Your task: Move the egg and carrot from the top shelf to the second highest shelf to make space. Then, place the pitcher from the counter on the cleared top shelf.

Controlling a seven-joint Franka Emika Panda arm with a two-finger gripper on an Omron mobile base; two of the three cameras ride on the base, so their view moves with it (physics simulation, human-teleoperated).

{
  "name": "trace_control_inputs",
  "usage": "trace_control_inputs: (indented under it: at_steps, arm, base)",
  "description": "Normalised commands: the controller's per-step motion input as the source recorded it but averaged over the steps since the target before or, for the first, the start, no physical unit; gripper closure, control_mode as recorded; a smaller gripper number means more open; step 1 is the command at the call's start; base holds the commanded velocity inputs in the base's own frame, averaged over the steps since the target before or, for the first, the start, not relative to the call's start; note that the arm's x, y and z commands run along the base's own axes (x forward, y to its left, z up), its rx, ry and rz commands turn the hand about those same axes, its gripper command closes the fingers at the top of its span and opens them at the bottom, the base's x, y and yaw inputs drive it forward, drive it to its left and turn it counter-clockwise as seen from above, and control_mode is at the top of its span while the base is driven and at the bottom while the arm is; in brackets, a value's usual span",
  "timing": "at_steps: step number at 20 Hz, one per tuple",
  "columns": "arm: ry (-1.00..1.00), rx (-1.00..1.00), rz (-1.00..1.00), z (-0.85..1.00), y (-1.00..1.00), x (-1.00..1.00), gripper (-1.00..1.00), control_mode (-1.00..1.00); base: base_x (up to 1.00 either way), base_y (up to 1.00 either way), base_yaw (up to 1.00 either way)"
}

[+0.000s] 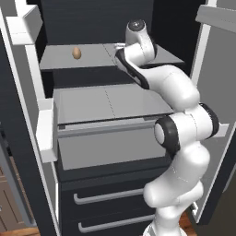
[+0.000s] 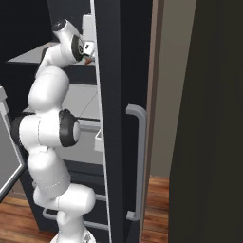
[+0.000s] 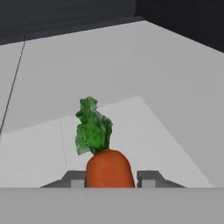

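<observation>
Carrot (image 3: 108,168): nearest the hand camera, orange body between the two dark fingertips, green leafy tip (image 3: 92,127) pointing away from the hand toward the back of the top shelf. In the right base view a small orange-red bit shows at the hand, beside the dark door edge.
Gripper (image 3: 109,178): pinching the carrot, one fingertip (image 3: 75,179) against each side of the orange body; the jaws stand only as far apart as the carrot is thick.
Top shelf (image 1: 57,57): mid-grey slab with a centre seam; the hand reaches in over its right half, and the carrot sits just above or on that surface, which of the two cannot be told.
Egg (image 1: 76,53): tan-brown oval resting on the left half of the top shelf, near the middle of that half, well apart from the hand.
Second highest shelf (image 1: 87,103): lighter grey slab below, with a pale rail along its front edge; nothing is seen lying on it.
Arm (image 1: 179,133): white with dark joints, rising from the lower right of the left base view, bent in over the shelves.
Drawers (image 1: 106,196): dark fronts with pale handles, under the shelves.
Door handle (image 2: 137,161): grey bar on the dark door, right of the arm in the right base view.
</observation>
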Motion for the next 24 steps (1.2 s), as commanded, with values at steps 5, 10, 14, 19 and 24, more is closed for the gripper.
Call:
trace_control_inputs:
  at_steps: [5,10,14,19,24]
  arm:
    - [0.00,-0.02,0.12,0.00,0.65,-1.00,1.00,-1.00]
    - [0.00,-0.02,0.13,-0.11,0.60,-1.00,1.00,-1.00]
    - [0.00,-0.04,0.14,-0.51,0.46,-1.00,1.00,-1.00]
    - [0.03,-0.09,0.16,-0.74,0.16,-1.00,1.00,-1.00]
    - [0.11,-0.07,0.11,-0.65,-0.02,-0.39,1.00,-1.00]
  base:
    - [0.00,0.00,0.00]
    - [0.00,0.00,0.00]
    - [0.00,0.00,0.00]
    - [0.00,0.00,0.00]
    - [0.00,0.00,0.00]
